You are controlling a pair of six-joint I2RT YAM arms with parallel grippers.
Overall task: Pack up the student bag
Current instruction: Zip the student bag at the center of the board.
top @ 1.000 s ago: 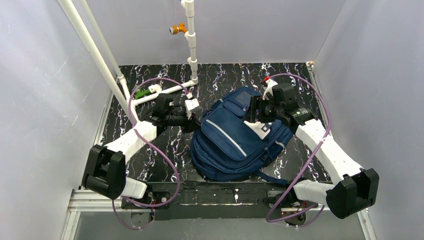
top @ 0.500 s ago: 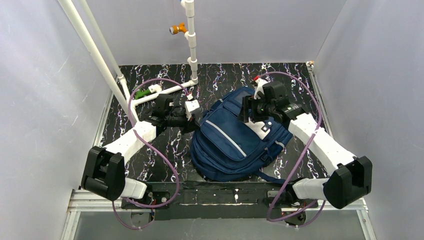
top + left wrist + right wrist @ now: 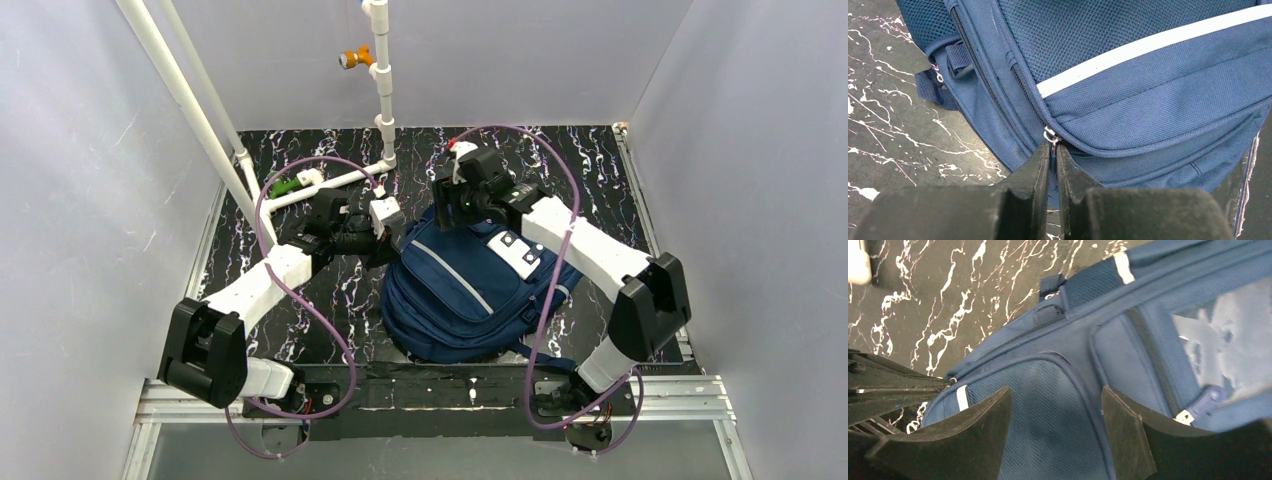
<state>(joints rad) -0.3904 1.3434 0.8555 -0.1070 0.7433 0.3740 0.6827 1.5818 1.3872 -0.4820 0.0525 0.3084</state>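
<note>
The black marbled table (image 3: pixel 600 160) carries the student bag (image 3: pixel 470 290), which lies flat near its middle with the striped front facing up. The zips in view look closed and its inside is hidden. The right gripper (image 3: pixel 1055 395) hangs over the bag's far end with its fingers spread wide, holding nothing. The left gripper (image 3: pixel 1053 148) sits at the bag's left edge, fingers pinched together on a small metal zip pull (image 3: pixel 1050 136) at the front pocket's seam.

Top camera looked down over the tabletop (image 3: pixel 600 150) from behind; wrist cameras sat close on the bag (image 3: pixel 460 290), both catching the zip (image 3: pixel 1050 135) at the left gripper (image 3: pixel 1053 152).
</note>
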